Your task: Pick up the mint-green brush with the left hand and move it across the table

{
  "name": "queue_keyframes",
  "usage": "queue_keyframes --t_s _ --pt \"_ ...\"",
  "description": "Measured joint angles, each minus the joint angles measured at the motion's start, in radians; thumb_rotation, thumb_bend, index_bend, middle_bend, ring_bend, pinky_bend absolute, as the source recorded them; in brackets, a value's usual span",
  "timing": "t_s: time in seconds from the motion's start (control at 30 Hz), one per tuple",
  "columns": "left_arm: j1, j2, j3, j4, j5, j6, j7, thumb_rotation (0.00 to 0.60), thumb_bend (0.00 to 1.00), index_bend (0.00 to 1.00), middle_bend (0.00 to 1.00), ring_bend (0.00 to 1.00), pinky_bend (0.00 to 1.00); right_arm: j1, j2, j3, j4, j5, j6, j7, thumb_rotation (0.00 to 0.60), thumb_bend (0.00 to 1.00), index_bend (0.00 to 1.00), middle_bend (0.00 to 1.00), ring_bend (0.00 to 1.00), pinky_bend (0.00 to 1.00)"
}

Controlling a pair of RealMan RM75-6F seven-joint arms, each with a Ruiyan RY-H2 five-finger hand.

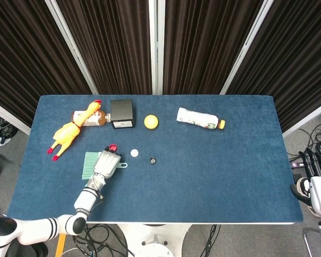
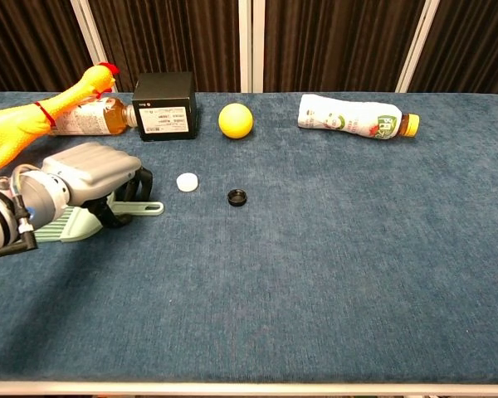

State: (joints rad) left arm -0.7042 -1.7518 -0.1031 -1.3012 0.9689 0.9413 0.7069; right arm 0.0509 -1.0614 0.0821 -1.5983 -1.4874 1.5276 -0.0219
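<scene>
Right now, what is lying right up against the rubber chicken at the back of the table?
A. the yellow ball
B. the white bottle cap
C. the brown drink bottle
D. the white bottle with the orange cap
C: the brown drink bottle lies on its side touching the rubber chicken, beside the black box, while the yellow ball and the white bottle cap sit apart.

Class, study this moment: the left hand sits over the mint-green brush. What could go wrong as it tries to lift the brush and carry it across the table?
1. The left hand covers the brush from above, fingers curled over its handle; the flat brush may slip out on lifting.
2. The white cap and black cap lie just to the right; a low sweep could knock them.
3. The rubber chicken and tea bottle lie close behind; the arm may bump them.
</scene>
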Motion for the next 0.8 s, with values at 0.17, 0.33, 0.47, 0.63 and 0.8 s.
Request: queue_keyframes --t_s 0.17,0.33,0.47,0.63,0.8 --pt "0.003 0.044 0.019 -0.018 0.070 -0.013 -0.076 0.600 0.31 0.47 0.54 0.43 0.46 -0.005 0.004 0.002 -0.004 -0.003 0.010 0.002 0.600 0.15 0.00 0.00 0.00 0.00" --pt "0.014 0.105 0.026 -0.048 0.160 -0.002 -0.199 0.600 0.33 0.48 0.55 0.43 0.47 -0.005 0.004 0.001 -0.006 -0.007 0.011 0.000 0.600 0.15 0.00 0.00 0.00 0.00" --pt "0.024 0.166 0.025 -0.067 0.244 0.016 -0.345 0.600 0.34 0.48 0.55 0.43 0.47 -0.007 0.005 0.001 -0.010 -0.010 0.015 -0.004 0.600 0.15 0.00 0.00 0.00 0.00" --pt "0.025 0.225 0.019 -0.060 0.342 0.030 -0.547 0.600 0.36 0.48 0.55 0.43 0.49 -0.009 0.008 0.000 -0.019 -0.014 0.018 -0.010 0.600 0.15 0.00 0.00 0.00 0.00" --pt "0.012 0.233 0.013 0.038 0.448 0.061 -0.789 0.600 0.37 0.48 0.55 0.43 0.51 -0.015 0.013 0.000 -0.033 -0.013 0.026 -0.019 0.600 0.15 0.00 0.00 0.00 0.00"
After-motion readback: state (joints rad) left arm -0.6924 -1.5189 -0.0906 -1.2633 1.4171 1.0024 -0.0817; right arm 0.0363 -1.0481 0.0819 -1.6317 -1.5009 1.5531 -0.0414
